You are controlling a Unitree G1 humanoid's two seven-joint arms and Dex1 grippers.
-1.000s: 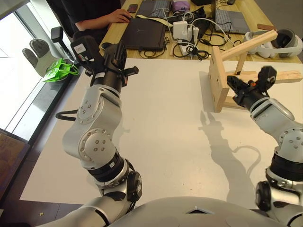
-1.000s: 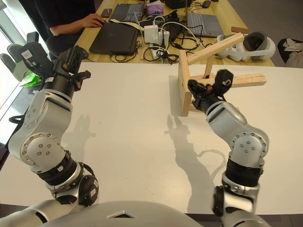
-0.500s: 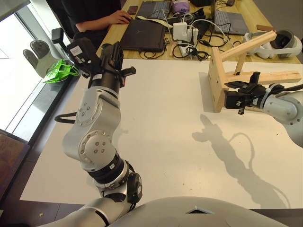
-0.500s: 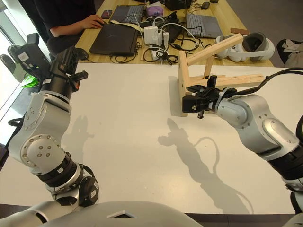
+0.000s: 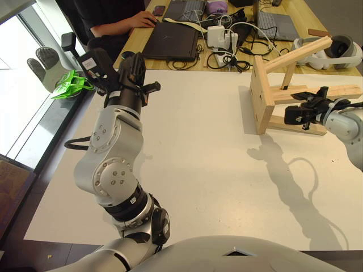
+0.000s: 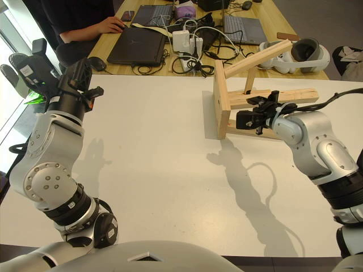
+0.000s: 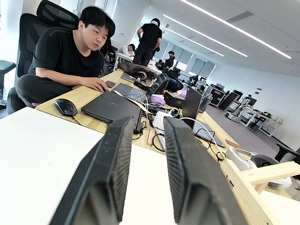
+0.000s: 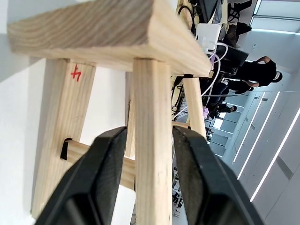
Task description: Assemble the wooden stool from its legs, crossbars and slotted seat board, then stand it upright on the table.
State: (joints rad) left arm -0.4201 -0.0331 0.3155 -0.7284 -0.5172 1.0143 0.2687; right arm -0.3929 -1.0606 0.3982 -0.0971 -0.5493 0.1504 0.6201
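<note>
wooden stool (image 5: 262, 96) looks assembled but lies sideways at the desk's (image 5: 198, 170) far right; standing it up remains. right end effector (image 5: 302, 113) is spread around a leg (image 8: 152, 117); left end effector (image 7: 149, 124) is spread, empty.

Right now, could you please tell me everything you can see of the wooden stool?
The wooden stool looks assembled, in pale bare wood, and lies on its side at the far right of the white table. Its seat board stands on edge on the tabletop. The legs point to the robot's right, one angled upward, joined by a short crossbar. One leg bears a red mark. The right gripper, open, straddles a lower leg.
</note>
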